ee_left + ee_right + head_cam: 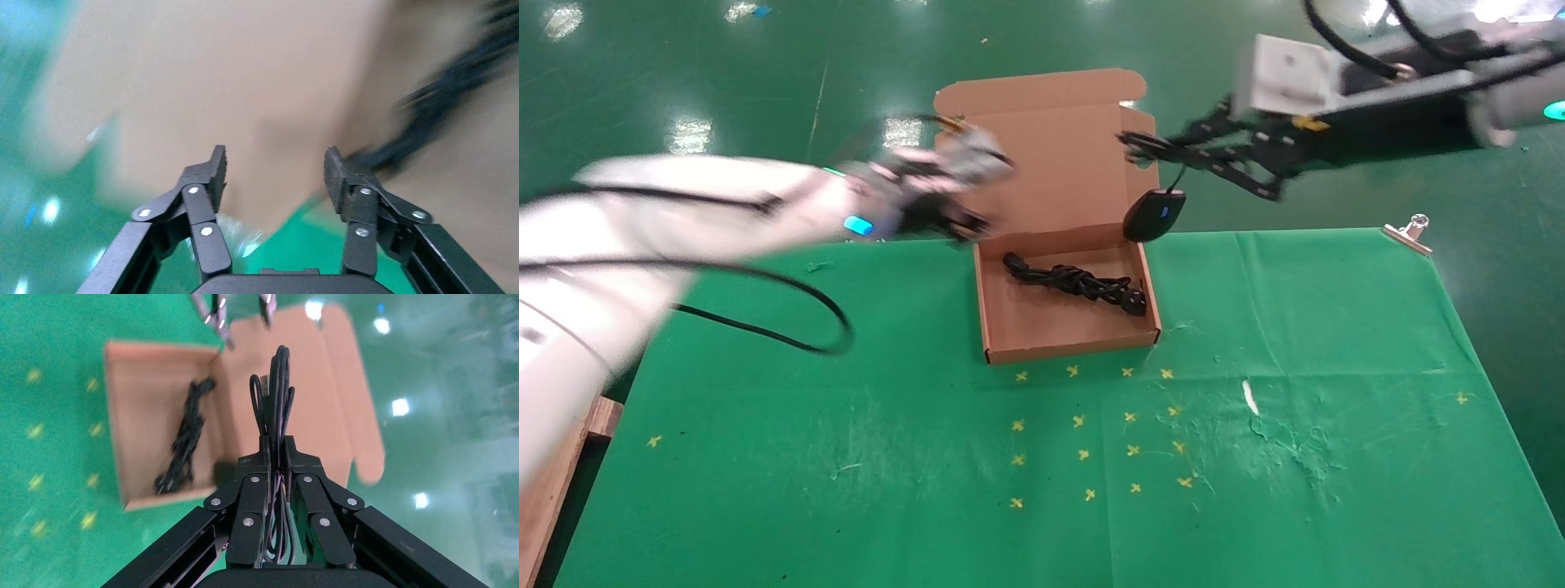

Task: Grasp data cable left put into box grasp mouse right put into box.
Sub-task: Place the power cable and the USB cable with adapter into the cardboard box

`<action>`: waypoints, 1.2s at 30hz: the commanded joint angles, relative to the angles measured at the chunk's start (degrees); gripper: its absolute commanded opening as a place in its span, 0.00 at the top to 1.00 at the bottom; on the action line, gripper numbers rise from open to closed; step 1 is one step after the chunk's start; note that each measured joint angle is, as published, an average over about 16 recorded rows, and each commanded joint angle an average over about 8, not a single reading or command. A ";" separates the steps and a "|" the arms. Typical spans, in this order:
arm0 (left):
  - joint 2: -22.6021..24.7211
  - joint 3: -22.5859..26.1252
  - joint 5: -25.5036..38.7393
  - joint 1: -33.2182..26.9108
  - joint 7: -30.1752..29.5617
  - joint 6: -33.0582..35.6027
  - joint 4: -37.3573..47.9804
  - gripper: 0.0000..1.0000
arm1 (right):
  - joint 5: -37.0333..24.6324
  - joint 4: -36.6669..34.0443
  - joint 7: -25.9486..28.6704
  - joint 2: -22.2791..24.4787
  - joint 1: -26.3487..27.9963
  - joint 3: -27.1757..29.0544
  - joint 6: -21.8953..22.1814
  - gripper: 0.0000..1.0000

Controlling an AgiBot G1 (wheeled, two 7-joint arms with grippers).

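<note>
The brown box stands open on the green table, its flap lid raised at the back. The data cable lies coiled inside it, and shows in the right wrist view too. My right gripper is shut on the mouse's thin wire loops, above the box's far right corner. The mouse hangs from that wire just above the box's right rear rim. My left gripper is open and empty, beside the box's far left corner; its fingers frame blurred cardboard.
A metal clip holds the green cloth at the table's far right corner. Yellow cross marks dot the cloth in front of the box. A wooden edge shows at the left side.
</note>
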 commanded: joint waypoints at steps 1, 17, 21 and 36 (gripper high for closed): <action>-1.63 -0.83 -0.38 -1.57 -0.82 -0.64 3.72 0.00 | 0.33 -1.57 -1.12 -1.71 0.15 0.19 1.33 1.00; -1.32 -2.75 -3.29 -3.89 5.22 -1.45 13.78 0.00 | 0.89 -18.48 -10.35 -16.58 -1.56 -2.32 1.31 1.00; -0.95 -3.19 -4.11 -4.08 6.72 -1.43 14.91 0.00 | -1.00 -23.75 -11.56 -18.98 -2.51 -3.50 5.22 0.97; -0.62 -3.85 -5.29 -4.46 8.62 -1.49 16.83 0.00 | -0.27 -30.50 -14.35 -20.36 -4.40 -2.74 11.54 0.00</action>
